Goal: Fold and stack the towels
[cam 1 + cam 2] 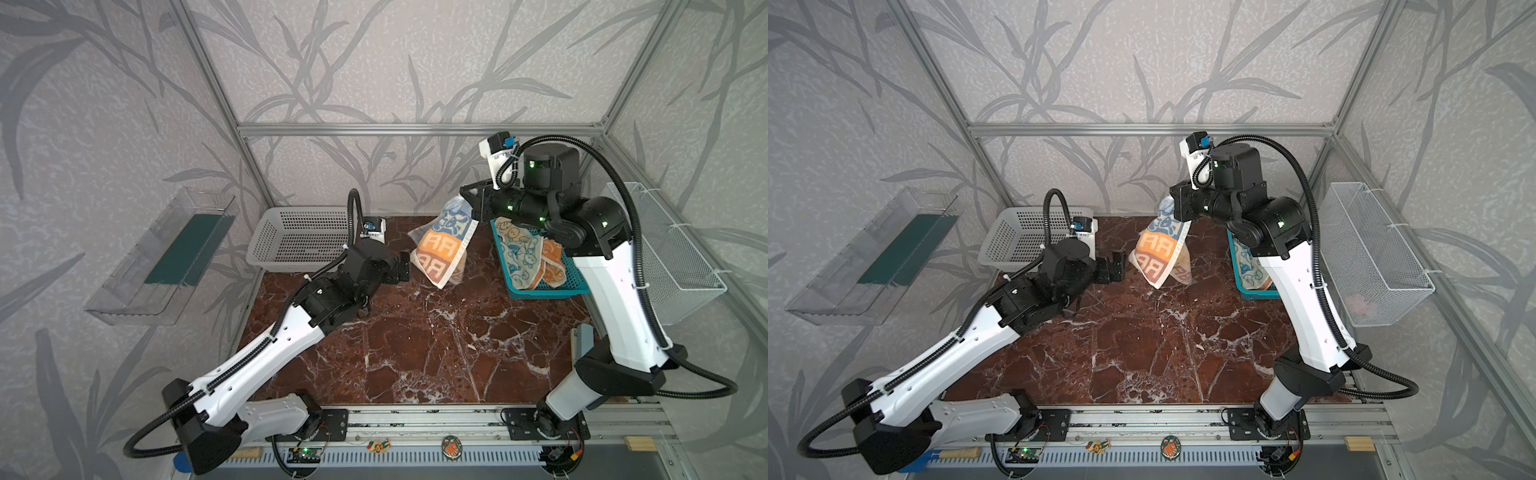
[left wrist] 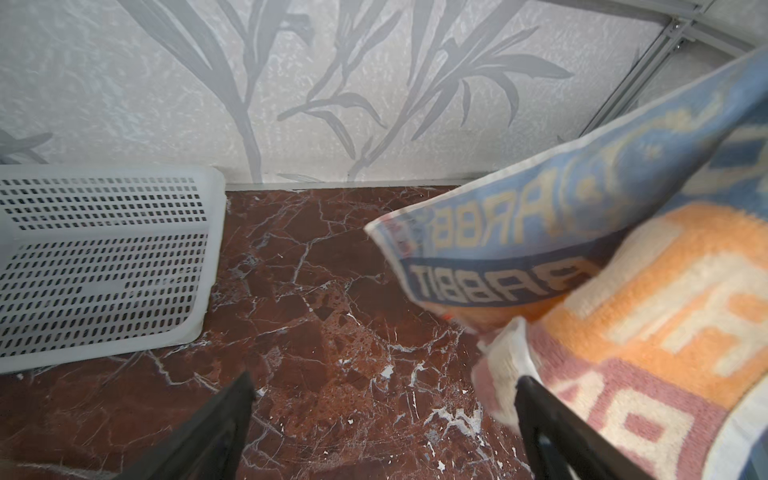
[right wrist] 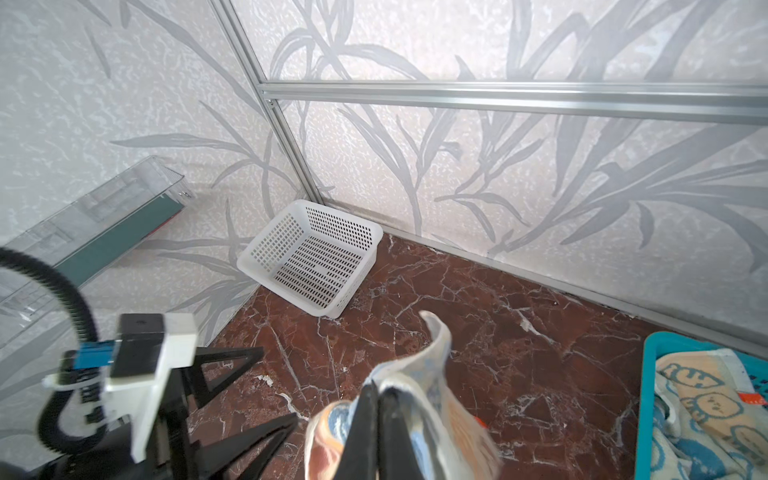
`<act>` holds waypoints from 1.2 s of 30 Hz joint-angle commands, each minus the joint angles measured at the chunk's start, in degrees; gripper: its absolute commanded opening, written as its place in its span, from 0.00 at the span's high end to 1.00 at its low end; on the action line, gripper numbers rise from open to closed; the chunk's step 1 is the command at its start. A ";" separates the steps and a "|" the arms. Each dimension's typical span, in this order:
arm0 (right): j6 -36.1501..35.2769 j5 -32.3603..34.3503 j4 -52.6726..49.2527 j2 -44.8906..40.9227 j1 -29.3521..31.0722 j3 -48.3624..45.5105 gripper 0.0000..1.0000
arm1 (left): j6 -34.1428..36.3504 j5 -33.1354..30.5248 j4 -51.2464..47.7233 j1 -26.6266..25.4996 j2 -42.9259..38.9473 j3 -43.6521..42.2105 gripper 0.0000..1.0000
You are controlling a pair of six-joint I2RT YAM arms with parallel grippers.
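While the right pincer [image 1: 468, 203] pinches the top edge of the striped RABBIT towel [image 1: 442, 245], I see the cloth hanging over the far middle of the desk [image 1: 415, 345]. The left pincer [image 1: 402, 266] stands spread just left of it. The cream-and-blue towel [image 1: 519, 253] and orange towel [image 1: 555, 266] lie in the teal basket [image 1: 540, 294], far right.

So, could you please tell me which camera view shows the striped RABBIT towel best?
A top view: the striped towel hangs there whole. The left wrist view is close enough to read its lettering but crops it; the right wrist view shows it foreshortened, hanging from the right claw.
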 commanded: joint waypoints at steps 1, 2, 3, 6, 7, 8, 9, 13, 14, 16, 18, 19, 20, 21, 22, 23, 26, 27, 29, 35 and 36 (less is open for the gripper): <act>4.69 -1.55 -2.42 6.69 -1.40 -0.73 1.00 | -1.67 -2.49 0.23 0.63 -1.67 -0.97 0.01; 6.32 -3.54 -1.06 8.12 -1.59 -1.47 1.00 | -1.62 -2.52 0.12 0.75 -1.89 -1.27 0.01; 7.04 -4.28 -0.05 9.29 -1.60 -1.95 1.00 | -1.76 -2.52 0.11 0.84 -2.14 -1.58 0.01; 7.69 -4.98 -2.29 15.47 -1.23 0.85 1.00 | -2.77 -2.04 -0.30 1.19 -2.69 -2.31 0.01; 7.48 -4.37 -3.69 17.58 -1.49 1.67 1.00 | -2.94 -1.57 -0.69 1.18 -2.77 -2.40 0.01; 7.34 -3.43 -5.17 19.57 -2.01 2.01 1.00 | -3.06 -1.41 -1.23 1.23 -2.88 -2.48 0.01; 7.07 -3.27 -6.17 20.87 -2.77 1.97 1.00 | -3.10 -1.37 -1.66 1.25 -3.18 -2.67 0.01; 5.20 0.28 -8.18 24.86 -5.81 -0.54 1.00 | -3.66 -1.28 -1.91 1.58 -4.57 -5.43 0.01; 4.94 0.20 -7.02 25.38 -6.69 -2.10 1.00 | -3.99 -1.03 -1.82 1.68 -4.80 -6.07 0.01; 4.59 -0.51 -5.54 26.80 -8.50 -3.38 1.00 | -4.52 -0.33 -1.48 1.67 -4.80 -6.91 0.01; 3.87 0.72 -6.22 28.76 -9.63 -1.87 0.98 | -4.86 0.43 -1.47 1.67 -4.31 -7.06 0.01; 3.25 1.70 -6.79 29.85 -9.98 -0.40 0.88 | -5.08 0.76 -1.56 1.67 -4.02 -6.97 0.01; 2.56 2.04 -7.65 30.74 -10.12 1.15 0.76 | -5.25 1.19 -1.58 1.64 -3.80 -6.97 0.01; 1.94 1.65 -8.51 31.45 -10.07 2.56 0.67 | -5.33 1.39 -1.60 1.62 -3.62 -6.97 0.01; 1.55 0.51 -9.46 31.80 -9.99 4.02 0.58 | -5.36 1.51 -1.57 1.66 -3.53 -7.21 0.01; 1.35 0.03 -9.97 31.55 -9.59 4.43 0.43 | -5.49 1.43 -1.41 1.73 -3.53 -7.56 0.01; 0.02 1.44 -8.96 27.92 -6.97 0.34 0.28 | -5.93 1.14 -1.08 2.05 -3.54 -8.84 0.01; -0.15 1.70 -7.69 26.05 -6.01 -2.58 0.26 | -6.05 1.40 -1.03 2.27 -3.49 -9.10 0.01; 0.07 0.36 -2.62 20.39 -3.57 -13.11 0.19 | -6.99 3.06 -1.33 3.77 -3.57 -9.57 0.01; 4.33 -6.16 16.28 9.48 1.90 -42.29 0.16 | -10.69 8.89 -2.16 10.03 -3.39 -11.66 0.01; 4.51 -6.50 17.21 9.65 2.53 -44.19 0.16 | -10.71 9.15 -2.12 10.36 -3.47 -12.03 0.01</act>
